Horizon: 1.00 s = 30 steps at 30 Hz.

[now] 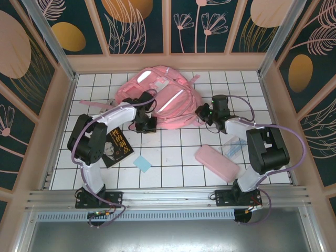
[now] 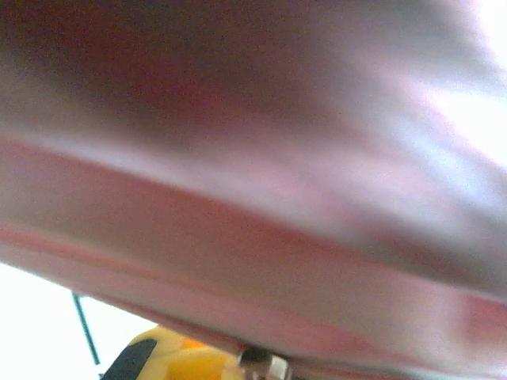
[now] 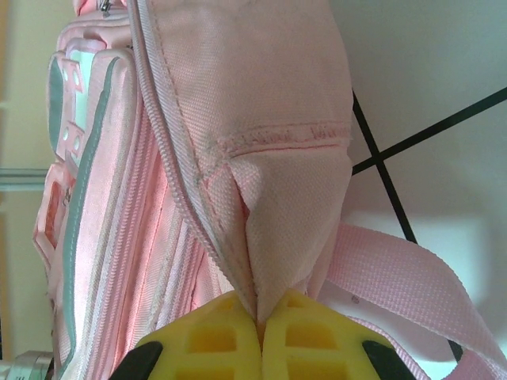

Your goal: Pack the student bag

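Note:
The student bag [image 1: 163,97], a big pink backpack with silvery strips, lies at the back middle of the tiled table. My right gripper [image 1: 202,113] is at its right edge. In the right wrist view its yellow fingers [image 3: 230,340] are shut on a pinched fold of the bag's pink cloth [image 3: 269,198], beside a zip line. My left gripper [image 1: 146,125] sits against the bag's lower left edge. Blurred pink bag fabric [image 2: 253,198] lies right over the left wrist camera. One yellow finger [image 2: 170,356] and a small metal piece [image 2: 265,364] show at the fabric's lower edge.
A dark book [image 1: 116,148] lies by the left arm, with a blue paper square [image 1: 142,164] beside it. A flat pink pencil case [image 1: 217,162] and a clear plastic piece [image 1: 232,145] lie near the right arm. Wooden walls ring the table.

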Tool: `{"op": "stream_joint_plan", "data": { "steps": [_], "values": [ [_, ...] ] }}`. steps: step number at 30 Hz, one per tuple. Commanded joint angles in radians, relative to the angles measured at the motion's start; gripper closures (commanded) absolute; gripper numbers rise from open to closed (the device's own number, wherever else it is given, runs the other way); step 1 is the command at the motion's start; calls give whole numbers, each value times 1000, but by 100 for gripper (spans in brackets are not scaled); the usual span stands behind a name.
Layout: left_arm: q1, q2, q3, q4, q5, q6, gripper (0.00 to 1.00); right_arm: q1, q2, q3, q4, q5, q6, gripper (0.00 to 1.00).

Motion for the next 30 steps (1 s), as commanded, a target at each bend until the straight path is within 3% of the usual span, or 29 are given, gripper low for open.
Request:
{"op": "stream_joint_plan", "data": {
  "steps": [1, 12, 18, 20, 22, 23, 25, 28, 30],
  "values": [
    [85, -31, -6, -97, -114, 47, 100, -55, -57, 44, 21, 126, -53, 100],
    [177, 53, 120, -98, -323, 140, 100, -57, -53, 56, 13, 87, -80, 100],
    [177, 62, 110, -141, -522, 201, 100, -70, -64, 48, -3, 118, -78, 100],
    [177, 57, 86, -131, -496, 207, 100, -69, -66, 51, 2, 118, -75, 100],
    [177, 35, 61, -89, -397, 189, 100, -69, -57, 55, 33, 65, -75, 100],
    [177, 17, 45, -62, -356, 172, 87, -68, -53, 56, 47, 32, -70, 100],
    [176, -25, 20, -4, -247, 121, 51, -61, -46, 65, 62, -29, -63, 81],
    [177, -103, -17, 85, -149, 34, 19, -50, -45, 88, 49, -103, -59, 54],
    [176, -156, -38, 120, -140, -12, 10, -41, -48, 116, 2, -138, -77, 42]
  ]
}}
